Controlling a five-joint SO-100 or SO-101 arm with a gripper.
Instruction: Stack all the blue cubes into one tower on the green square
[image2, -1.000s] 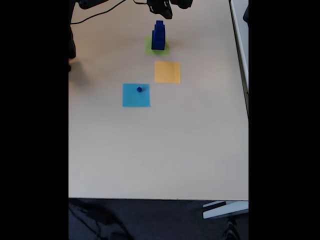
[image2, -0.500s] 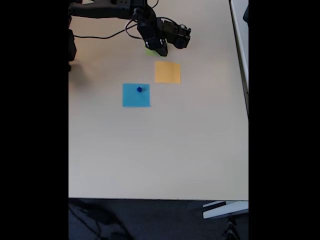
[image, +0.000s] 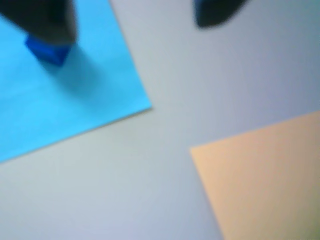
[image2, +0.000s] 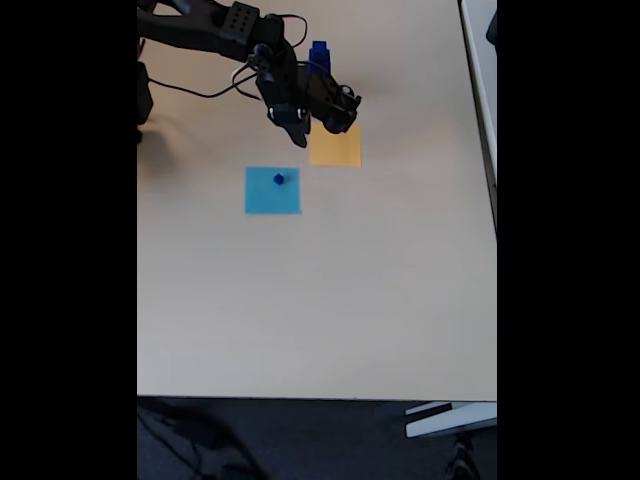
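Half a second ago the arm covered the green square and the tower; since then the gripper has swung down and left in the fixed view, and it now hangs over bare table between the green square's place and the light blue square, just left of the orange square. The top of the tower of blue cubes shows again behind the wrist, in the same place as a second ago; its lower part and the green square under it are hidden by the arm.

The small blue cube has not moved. It sits on the light blue square, near that paper's upper right part in the fixed view, well apart from the tower.

In the blurred wrist view the small blue cube lies at upper left on the light blue square, partly under one dark fingertip. The other fingertip shows far to the right above grey table, so the fingers stand slightly apart, holding nothing. The orange square fills the lower right corner.
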